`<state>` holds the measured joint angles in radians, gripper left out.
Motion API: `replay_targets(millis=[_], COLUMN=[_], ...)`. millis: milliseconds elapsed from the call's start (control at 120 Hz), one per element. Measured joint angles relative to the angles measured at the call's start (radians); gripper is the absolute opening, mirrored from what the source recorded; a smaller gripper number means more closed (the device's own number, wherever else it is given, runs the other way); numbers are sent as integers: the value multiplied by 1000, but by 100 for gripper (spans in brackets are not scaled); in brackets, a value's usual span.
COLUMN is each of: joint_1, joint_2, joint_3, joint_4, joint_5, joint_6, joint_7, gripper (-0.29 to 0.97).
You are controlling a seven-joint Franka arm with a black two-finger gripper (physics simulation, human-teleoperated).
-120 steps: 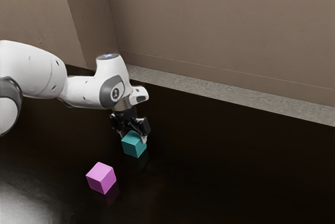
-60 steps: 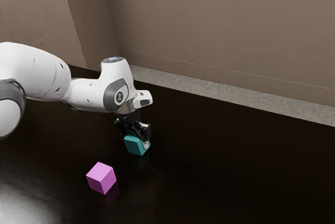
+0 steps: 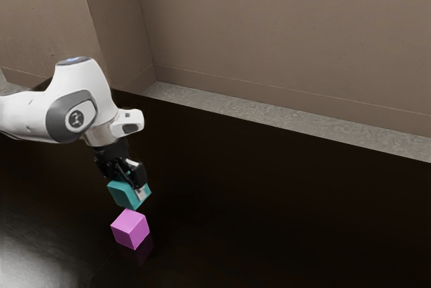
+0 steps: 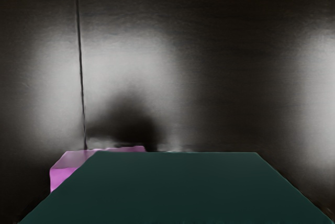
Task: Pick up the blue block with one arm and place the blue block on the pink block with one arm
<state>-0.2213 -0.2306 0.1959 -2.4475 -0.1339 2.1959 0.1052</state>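
Blue block (image 3: 125, 198) clamped in end effector (image 3: 128, 187), clear of dark bench (image 3: 269, 200), just above pink block (image 3: 130, 229), well away from bench's far edge.

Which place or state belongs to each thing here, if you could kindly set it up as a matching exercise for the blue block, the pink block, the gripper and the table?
Column one:
1. blue block
2. pink block
3. gripper
4. table

Column two:
A. resting on the table
B. dark and glossy
C. held clear of the table, close above the pink block
D. shut on the blue block

Pairs: 1-C, 2-A, 3-D, 4-B
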Motion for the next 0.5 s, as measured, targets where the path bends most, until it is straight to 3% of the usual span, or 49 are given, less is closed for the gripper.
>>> replay_targets(millis=[183,500], joint_1=[0,0], joint_2=[-10,45], joint_3=[1,6], joint_4=[-21,-96], joint_5=[39,83], joint_6=[-8,155], joint_7=[-16,-48], gripper=[30,30])
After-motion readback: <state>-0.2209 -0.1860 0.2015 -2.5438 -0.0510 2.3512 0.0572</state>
